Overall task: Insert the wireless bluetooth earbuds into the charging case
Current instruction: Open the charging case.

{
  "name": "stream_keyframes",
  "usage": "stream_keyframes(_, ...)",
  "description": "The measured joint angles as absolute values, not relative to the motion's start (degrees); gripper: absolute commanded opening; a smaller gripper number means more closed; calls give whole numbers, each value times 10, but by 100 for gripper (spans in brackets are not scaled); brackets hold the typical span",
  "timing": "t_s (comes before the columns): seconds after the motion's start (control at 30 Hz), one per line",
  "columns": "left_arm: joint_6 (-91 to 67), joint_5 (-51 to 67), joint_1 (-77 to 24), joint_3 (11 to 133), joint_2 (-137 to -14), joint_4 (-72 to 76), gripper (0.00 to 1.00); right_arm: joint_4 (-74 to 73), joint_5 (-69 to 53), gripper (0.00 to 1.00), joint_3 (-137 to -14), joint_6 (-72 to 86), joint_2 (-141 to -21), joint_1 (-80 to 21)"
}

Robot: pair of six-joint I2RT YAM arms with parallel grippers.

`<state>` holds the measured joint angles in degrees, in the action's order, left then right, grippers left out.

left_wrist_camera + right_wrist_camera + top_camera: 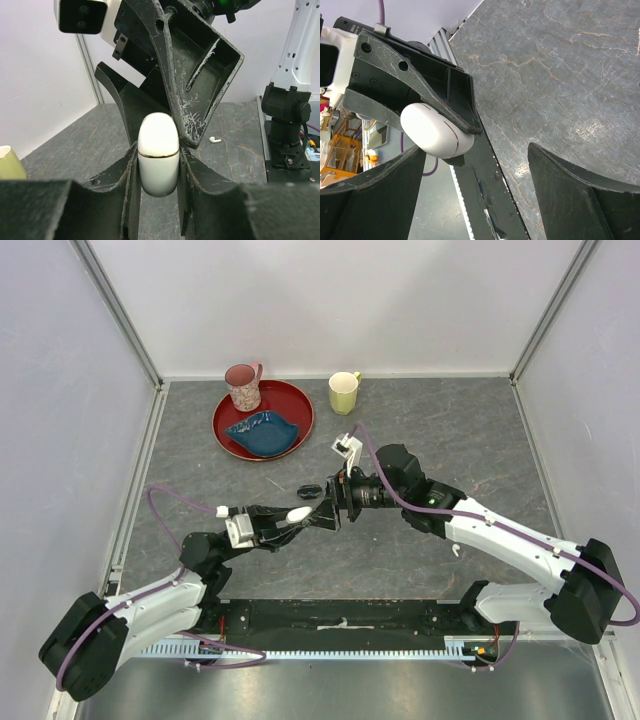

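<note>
The left gripper (158,150) is clamping the case (158,134) by 2 opposite sides, holding it above the grey table (470,430) in the middle of the workspace, ahead of the 2 arm bases. In the left wrist view the white case is standing upright between the fingers, its rounded top poking clear above them. A thin gold seam is running across it, and the lid is sitting shut.

The right gripper (476,152) is facing it head-on from the right, its fingers spread wide apart and gripping nothing. 1 of those scuffed black fingers (175,75) is leaning over the top right of the case; whether it is touching cannot be told. In the right wrist view the case is showing near the left-hand finger, pinched in the left gripper's black tips.

1 earbud (456,550) is lying on the table just beside the right arm's white forearm, toward the near edge and well apart from the case. It is also showing in the left wrist view as a small white speck on the grey surface past the case.

A small dark item (308,490), too small to identify, is lying on the table just beyond the 2 grippers.

At the back, a blue bowl (262,430) is sitting on a red plate (285,395), with a pink mug (243,387) standing at the plate's far left edge. A yellow mug (343,394) is standing on the table just right of the plate.
</note>
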<state>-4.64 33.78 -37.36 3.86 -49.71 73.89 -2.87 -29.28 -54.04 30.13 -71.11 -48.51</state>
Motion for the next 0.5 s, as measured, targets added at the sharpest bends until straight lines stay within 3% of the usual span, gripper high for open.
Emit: stream_keyframes(0.5, -47, 362, -375, 40, -478, 739, 2, -11, -298, 90, -574, 307, -727, -480)
